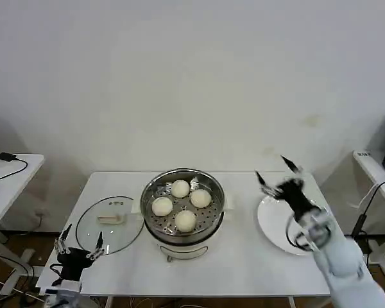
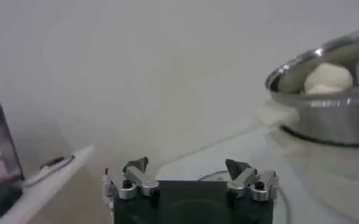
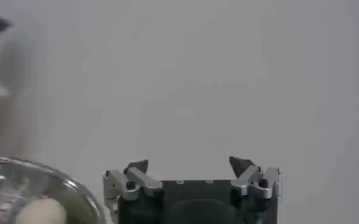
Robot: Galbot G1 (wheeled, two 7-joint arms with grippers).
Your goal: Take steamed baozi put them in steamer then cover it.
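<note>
Four steamed baozi (image 1: 181,205) sit inside the steamer (image 1: 155,223), spread across the perforated tray: one toward the wall, one toward the robot, one on either side between them. They are close together, though I cannot tell whether any of them touch. The steamer stands at the middle of the white table (image 1: 244,256), on its white base, uncovered. From the left wrist camera the steamer's shiny rim (image 2: 325,91) shows with a bun (image 2: 327,78) peeking over the edge; from the right wrist camera the rim (image 3: 75,189) curves past with a bun (image 3: 42,212) just under it.

The cover (image 1: 109,224) lies flat on the table just beside the steamer, on the robot's left of it, its cream bar handle facing up. It is near the pot's wall, maybe brushing it, hard to say.

On the other side of the steamer, well apart from it, a white plate (image 1: 273,224) rests on the table. The right gripper (image 1: 273,169) hangs up in the air above the plate's far edge, fingers spread wide, nothing between them. The wrist camera (image 3: 191,164) confirms the tips are far apart and empty.

The left gripper (image 1: 81,239) hovers low at the near edge of the cover, farther from the steamer than the handle is, fingers wide apart and pointing toward the wall, carrying nothing. Its own camera (image 2: 188,165) shows the same wide gap.

A second white table (image 1: 6,186) with a dark cable stands beyond the cover, farther out from the steamer.
</note>
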